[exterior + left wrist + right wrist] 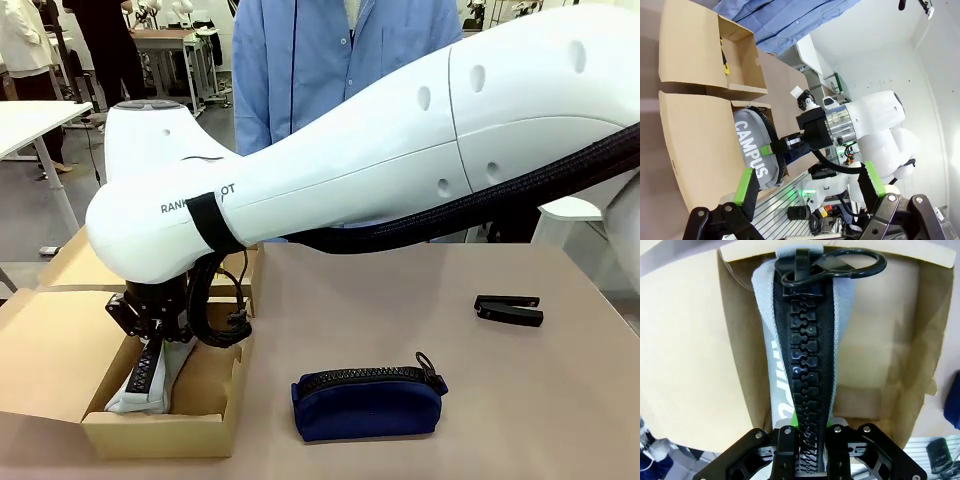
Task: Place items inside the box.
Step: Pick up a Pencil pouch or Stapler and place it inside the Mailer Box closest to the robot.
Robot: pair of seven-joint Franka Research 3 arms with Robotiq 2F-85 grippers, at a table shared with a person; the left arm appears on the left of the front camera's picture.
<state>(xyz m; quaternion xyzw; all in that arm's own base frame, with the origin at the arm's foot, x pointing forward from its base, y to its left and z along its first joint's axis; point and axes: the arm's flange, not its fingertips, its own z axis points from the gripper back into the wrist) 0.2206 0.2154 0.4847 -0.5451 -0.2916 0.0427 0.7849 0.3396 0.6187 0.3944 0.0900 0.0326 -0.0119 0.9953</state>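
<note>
Right gripper point(810, 437) is pinched on the grey pouch point(765, 330) inside the box point(150, 435). Pouch should be laid flat before release.

Robotics lab: white robot arm point(400, 130), worktables point(25, 118)

The grey zip pouch point(752, 150) bears "CAMPUS" in white capitals along its side. Black lettering on the right arm point(350, 170) reads "RANK" and "OT", with a black strap point(212, 222) covering the middle

The grey pouch point(752, 150) was printed "CAMPUS" in white and zipped in black. The other pouch point(368, 405) was coloured navy, the stapler point(509, 310) black, the box point(160, 436) plain brown, the worktop point(400, 300) beige.
</note>
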